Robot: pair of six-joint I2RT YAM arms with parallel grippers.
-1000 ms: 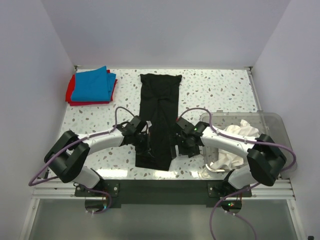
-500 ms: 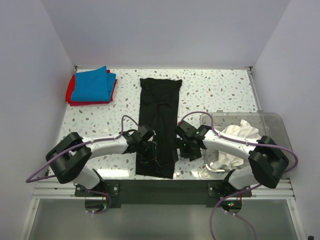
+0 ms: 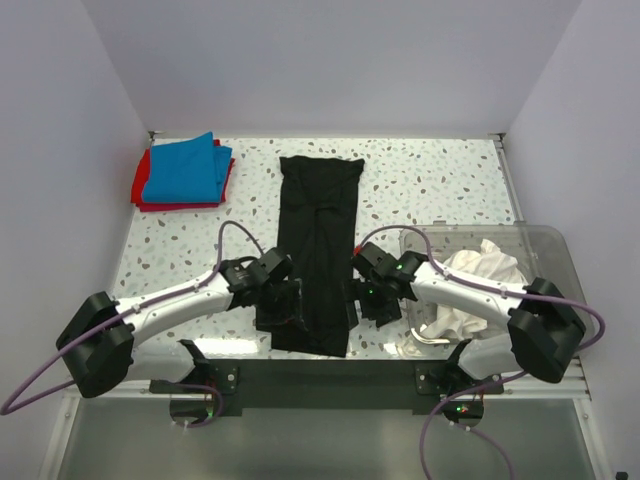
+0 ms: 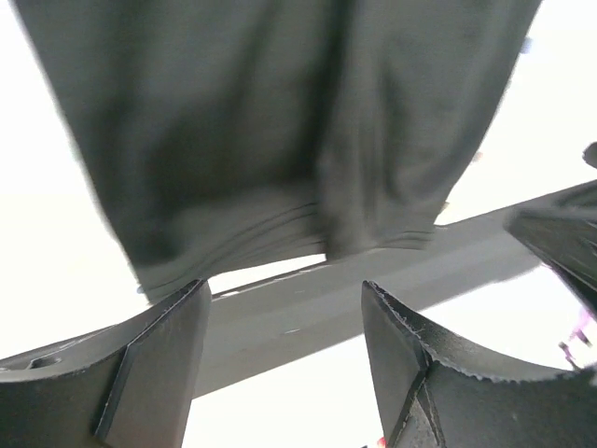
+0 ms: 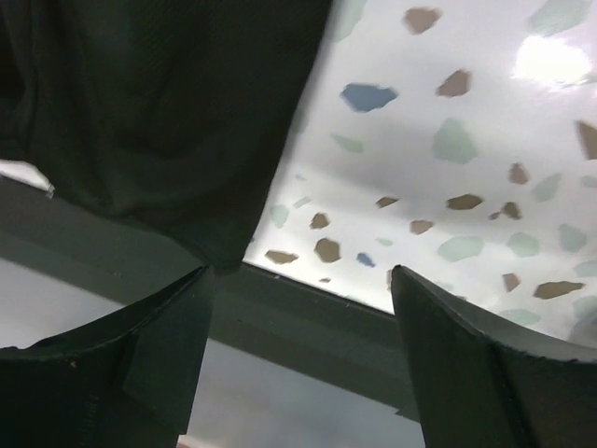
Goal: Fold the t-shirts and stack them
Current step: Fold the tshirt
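Seen from above, the long black cloth t-shirt [image 3: 318, 230], folded into a narrow strip, runs from the far middle of the speckled table [image 3: 440, 190] to its near edge. There the hem could slide off, or a shallow pinch could catch only the top layer and skew the fold. Both arms reach low and inward, with the left gripper [image 3: 285, 305] and right gripper [image 3: 360, 300] flanking that near end. In the left wrist view the jaws stand apart and hold nothing, the hem just beyond them. In the right wrist view the jaws are wide and empty beside the shirt's right edge.

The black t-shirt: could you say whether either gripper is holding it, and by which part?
Neither holds it. The left gripper and right gripper stand open at the near hem of the black t-shirt, fingers empty.
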